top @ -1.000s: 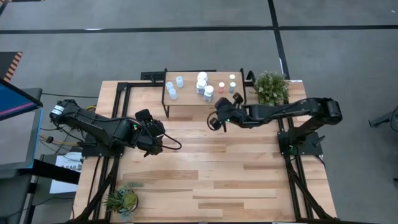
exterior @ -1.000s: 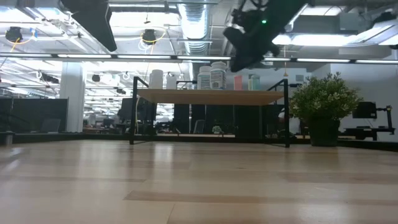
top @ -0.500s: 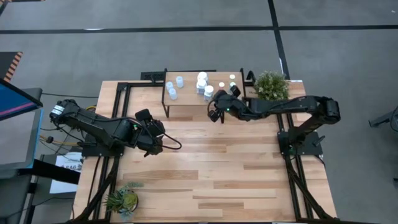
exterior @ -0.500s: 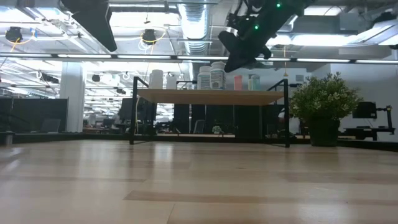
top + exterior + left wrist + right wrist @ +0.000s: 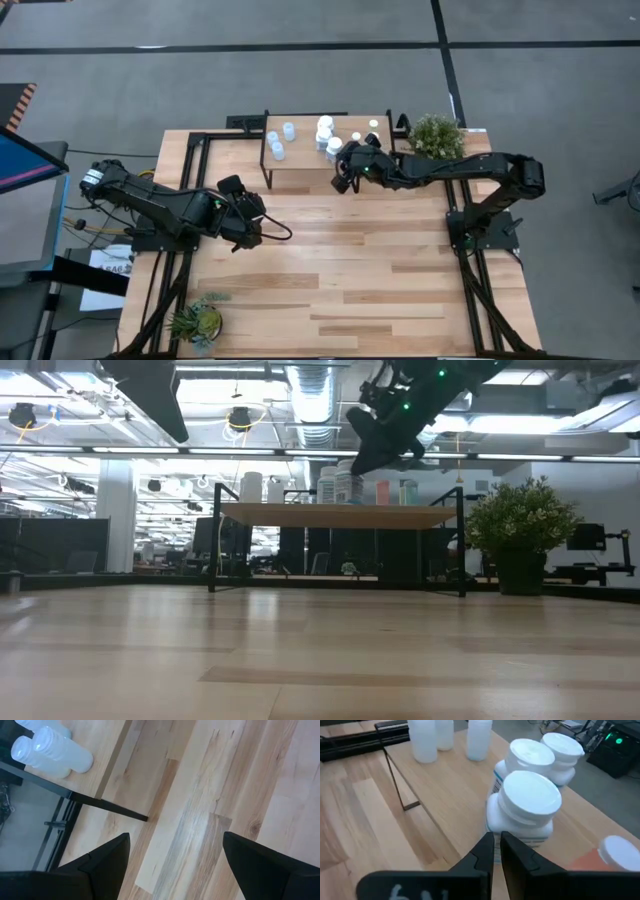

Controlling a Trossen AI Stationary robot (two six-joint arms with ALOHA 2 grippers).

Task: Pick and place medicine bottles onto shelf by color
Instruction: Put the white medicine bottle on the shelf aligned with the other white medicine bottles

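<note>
1. Spanning the scene: a bench [image 5: 330,270] of pale wooden planks on a black frame, grey floor around it.
2. Standing at the far edge: the shelf [image 5: 300,165], light wood on thin black legs, carrying the medicine bottles [image 5: 325,128], clear ones apart at one end.
3. Hovering over the shelf's front edge, just beside a white bottle [image 5: 527,802]: right gripper [image 5: 343,180], jaws nearly closed, holding nothing.
4. Waiting high over the planks: left gripper [image 5: 262,222], jaws wide.
5. Flanking the bench: potted plant [image 5: 436,138] and small plant [image 5: 197,320].
6. Showing behind: an open room with ceiling ducts [image 5: 312,400].
</note>
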